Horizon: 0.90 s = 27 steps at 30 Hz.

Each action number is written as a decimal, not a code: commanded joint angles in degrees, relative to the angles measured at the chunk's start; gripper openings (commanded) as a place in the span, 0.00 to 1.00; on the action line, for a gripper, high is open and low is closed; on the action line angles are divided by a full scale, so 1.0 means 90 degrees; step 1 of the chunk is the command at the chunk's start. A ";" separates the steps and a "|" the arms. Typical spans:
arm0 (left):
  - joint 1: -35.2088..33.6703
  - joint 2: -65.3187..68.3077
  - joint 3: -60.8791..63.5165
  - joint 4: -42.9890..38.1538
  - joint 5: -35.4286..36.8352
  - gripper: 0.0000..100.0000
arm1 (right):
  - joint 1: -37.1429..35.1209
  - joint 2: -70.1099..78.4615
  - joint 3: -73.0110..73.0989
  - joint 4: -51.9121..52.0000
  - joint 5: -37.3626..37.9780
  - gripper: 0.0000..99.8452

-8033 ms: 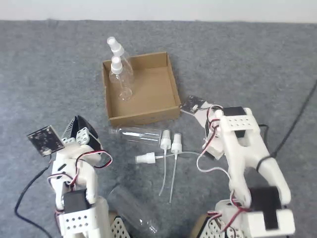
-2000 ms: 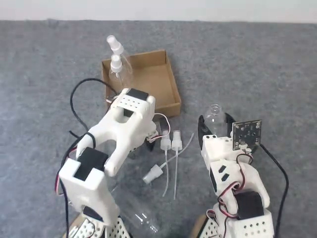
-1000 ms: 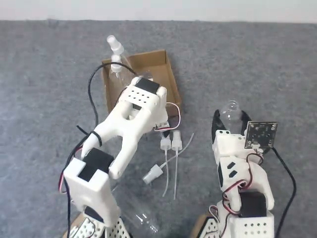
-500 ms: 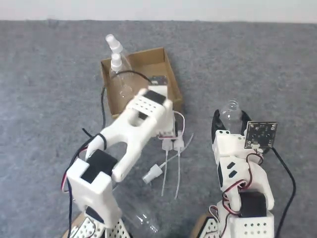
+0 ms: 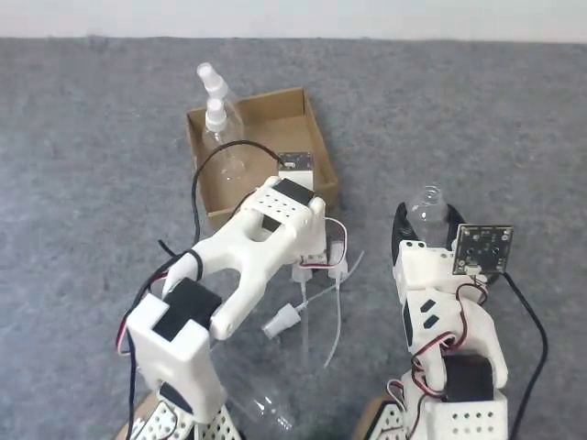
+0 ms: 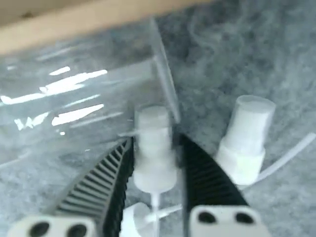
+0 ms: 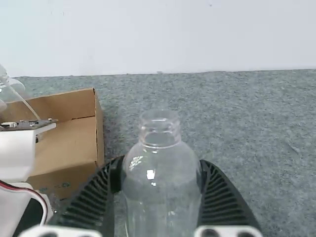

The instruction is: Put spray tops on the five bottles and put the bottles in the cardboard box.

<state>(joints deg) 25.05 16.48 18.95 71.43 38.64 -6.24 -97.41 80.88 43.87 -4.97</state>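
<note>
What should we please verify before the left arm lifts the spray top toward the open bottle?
1. Left gripper shut on one spray top: not yet.
2. Second spray top clear of that gripper: ok.
3. That top's tube untangled: cannot tell.
4. Right gripper holding bottle upright: ok.
5. Bottle mouth uncapped: ok.
6. Cardboard box has free room: ok.

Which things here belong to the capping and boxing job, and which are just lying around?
Job: cardboard box, two capped bottles in it, open bottle in right gripper, spray top between left gripper's jaws, two loose spray tops, two bare bottles.
Not the job's: grey mat, arm cables.
</note>
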 commanded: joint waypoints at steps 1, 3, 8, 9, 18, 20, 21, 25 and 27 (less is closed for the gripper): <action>0.0225 -0.0137 -0.0083 0.0098 0.0107 0.01 | 0.0063 -0.0142 -0.0078 -0.0171 -0.0049 0.07; 0.0391 -0.0147 -0.0054 0.0156 0.0117 0.01 | 0.0063 -0.0142 -0.0078 -0.0171 -0.0049 0.07; 0.0742 -0.0147 -0.0376 0.0899 0.0234 0.01 | 0.0063 -0.0142 -0.0078 -0.0171 -0.0049 0.07; 0.0742 -0.0156 -0.0493 0.1065 0.0361 0.01 | 0.0063 -0.0142 -0.0078 -0.0171 -0.0049 0.07; 0.0694 -0.0156 -0.1167 0.1778 0.0527 0.01 | 0.0015 -0.0142 -0.0068 -0.0171 -0.0049 0.07; 0.0694 -0.0156 -0.1245 0.1875 0.0527 0.01 | 0.0015 -0.0142 -0.0068 -0.0171 -0.0049 0.07; 0.0694 -0.0166 -0.1284 0.1924 0.0527 0.01 | 0.0015 -0.0142 -0.0068 -0.0171 -0.0049 0.07; 0.0694 -0.0469 -0.1294 0.1993 0.0527 0.01 | 0.0005 -0.0142 -0.0068 -0.0171 -0.0049 0.07; 0.0694 -0.0840 -0.1226 0.2002 0.0537 0.01 | 0.0005 -0.0142 -0.0068 -0.0171 -0.0049 0.07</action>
<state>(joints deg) 31.12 16.31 10.07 88.48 42.68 -6.33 -97.41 80.88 43.87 -4.97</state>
